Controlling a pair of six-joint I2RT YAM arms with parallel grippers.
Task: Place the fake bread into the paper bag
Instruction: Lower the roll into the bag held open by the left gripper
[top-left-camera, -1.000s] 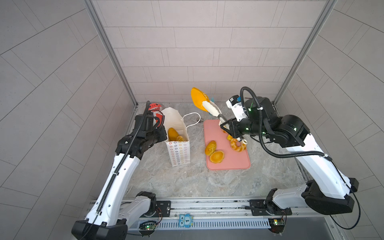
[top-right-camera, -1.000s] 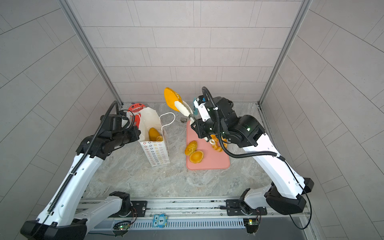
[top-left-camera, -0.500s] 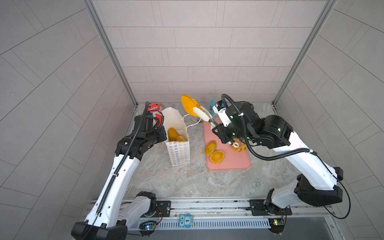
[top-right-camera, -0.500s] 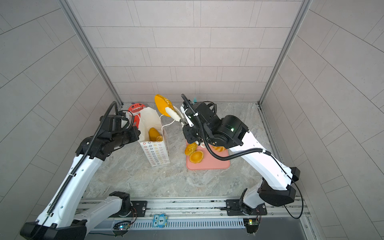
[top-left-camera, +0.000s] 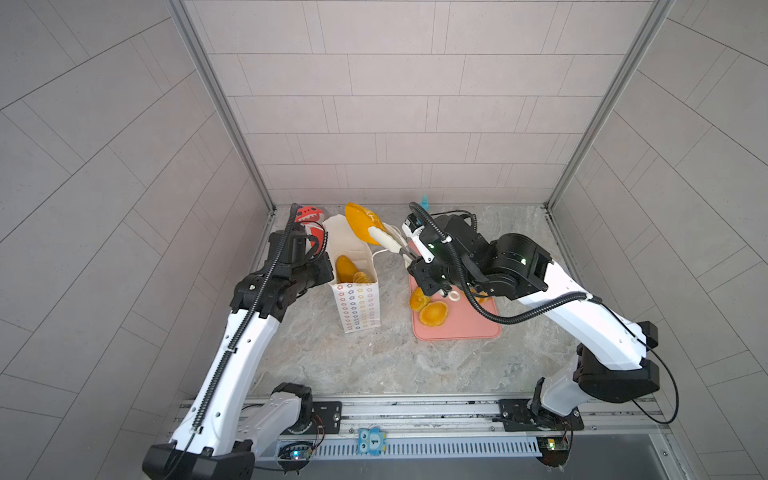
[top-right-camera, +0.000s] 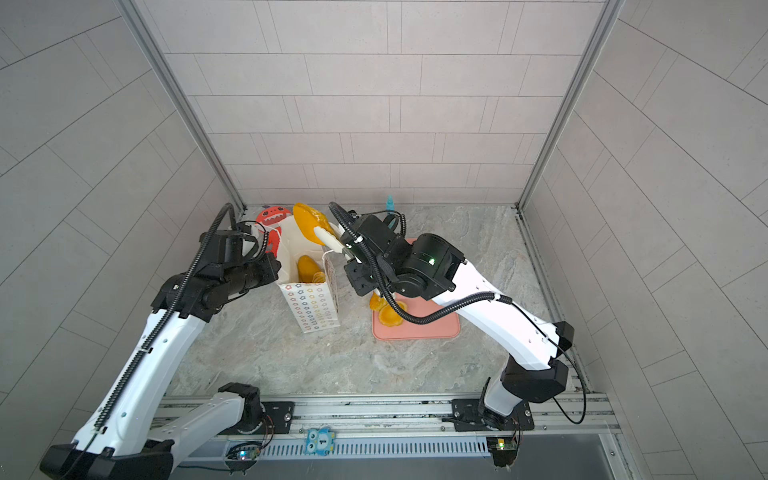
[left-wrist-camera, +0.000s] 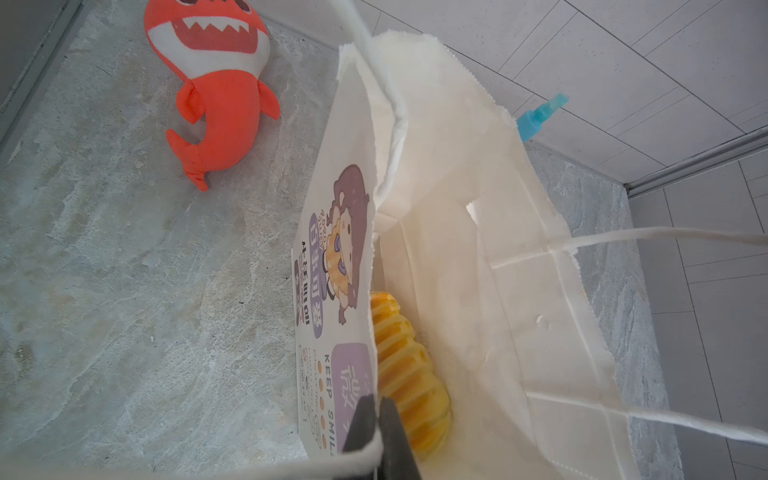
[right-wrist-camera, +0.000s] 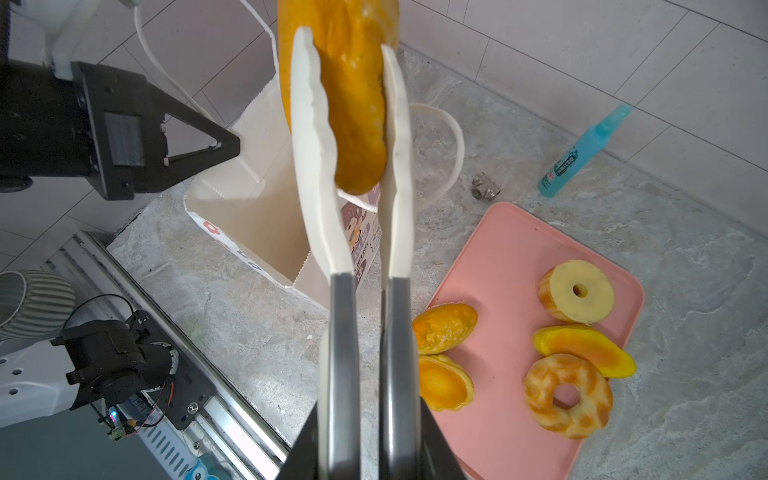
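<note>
The white paper bag (top-left-camera: 357, 299) (top-right-camera: 311, 307) stands open left of the pink tray. My left gripper (left-wrist-camera: 376, 415) (top-left-camera: 326, 266) is shut on its near rim (left-wrist-camera: 365, 291), by a cord handle. My right gripper (right-wrist-camera: 370, 415) (top-left-camera: 409, 257) is shut on tongs (right-wrist-camera: 316, 166) that clamp a long orange loaf (right-wrist-camera: 353, 104) (top-left-camera: 361, 222) (top-right-camera: 309, 222), held above the bag's far rim. Bread pieces (top-left-camera: 345, 268) (left-wrist-camera: 403, 357) lie inside the bag. Still on the tray are a pale ring (right-wrist-camera: 575, 291), a braided ring (right-wrist-camera: 567, 395) and other buns (right-wrist-camera: 444, 328).
The pink tray (top-left-camera: 457, 328) (right-wrist-camera: 498, 257) lies right of the bag. A red plush shark (left-wrist-camera: 216, 91) (top-left-camera: 307, 216) sits behind the bag near the left wall. A blue spray bottle (right-wrist-camera: 582, 153) and a small metal fitting (right-wrist-camera: 484, 191) lie near the back wall.
My right arm has swung left with the loaf in the tongs, from above the tray to over the bag's far rim. The left arm and bag have stayed put.
</note>
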